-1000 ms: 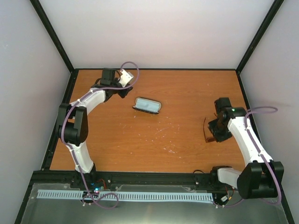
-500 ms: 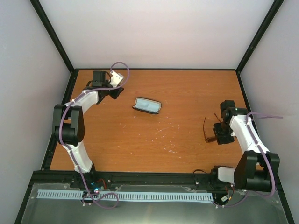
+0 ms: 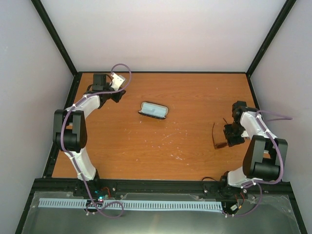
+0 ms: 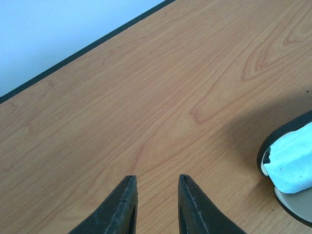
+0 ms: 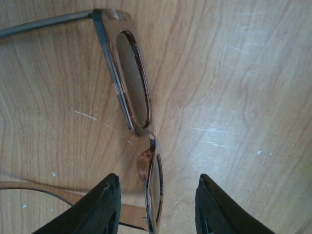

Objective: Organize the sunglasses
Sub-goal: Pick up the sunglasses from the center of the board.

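Top view: find sunglasses (image 3: 218, 135) lying on R half of table (image 3: 185, 92), just L of R pincer (image 3: 233, 137).
R wrist view: read R pincer (image 5: 157, 181) as open, jaws wide apart, straddling one lens of sunglasses (image 5: 131, 92) w/ gap each side; no contact seen. Put other lens beyond fingertips, farther out. Trace both temple arms unfolded, off toward L of wrist view. Cannot tell whether lower arm touches L finger.

Edges/room: place sunglasses well in from R table edge and from near edge, w/ R wrist btwn them and R edge. Note bare wood, ample room, btwn sunglasses and case (image 3: 151, 115) at mid-far table. See pale blue cloth (image 3: 155, 109) inside open case.
Find L pincer (image 3: 119, 95) near far-L corner. In L wrist view, read L pincer (image 4: 156, 178) as open w/ narrow gap, gripping nothing, over bare wood. Spot case rim (image 4: 261, 153) + cloth (image 4: 292, 163) at R edge of that view, apart from fingertips. Mark dark table border ahead of L pincer; open wood to its R.
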You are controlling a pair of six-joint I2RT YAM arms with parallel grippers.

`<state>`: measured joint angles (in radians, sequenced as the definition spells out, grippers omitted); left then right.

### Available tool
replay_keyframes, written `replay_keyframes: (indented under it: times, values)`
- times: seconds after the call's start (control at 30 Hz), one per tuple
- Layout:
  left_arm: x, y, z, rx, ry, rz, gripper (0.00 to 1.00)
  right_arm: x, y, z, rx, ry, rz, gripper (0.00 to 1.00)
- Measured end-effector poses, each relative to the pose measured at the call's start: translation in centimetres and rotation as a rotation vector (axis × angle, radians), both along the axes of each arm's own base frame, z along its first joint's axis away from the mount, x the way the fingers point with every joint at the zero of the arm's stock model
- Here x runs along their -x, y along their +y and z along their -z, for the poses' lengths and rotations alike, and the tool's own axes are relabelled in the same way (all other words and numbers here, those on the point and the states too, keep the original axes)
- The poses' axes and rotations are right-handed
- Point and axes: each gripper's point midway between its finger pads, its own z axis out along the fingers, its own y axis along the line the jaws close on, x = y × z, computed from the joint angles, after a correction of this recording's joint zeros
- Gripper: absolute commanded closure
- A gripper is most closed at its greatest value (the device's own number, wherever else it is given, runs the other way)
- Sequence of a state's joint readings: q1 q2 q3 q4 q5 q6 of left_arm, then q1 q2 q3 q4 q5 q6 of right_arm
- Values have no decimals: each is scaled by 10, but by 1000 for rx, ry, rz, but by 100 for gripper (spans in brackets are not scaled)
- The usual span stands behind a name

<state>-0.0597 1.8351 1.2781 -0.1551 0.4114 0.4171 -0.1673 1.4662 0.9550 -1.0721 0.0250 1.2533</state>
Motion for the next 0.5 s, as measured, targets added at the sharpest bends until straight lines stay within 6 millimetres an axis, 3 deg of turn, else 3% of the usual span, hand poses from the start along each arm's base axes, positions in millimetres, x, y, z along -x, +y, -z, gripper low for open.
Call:
replay_keyframes:
  times: [0.5]
  values:
    - [-5,14,7,2,7,-27,75,-2,2,18,-23,34,7,58]
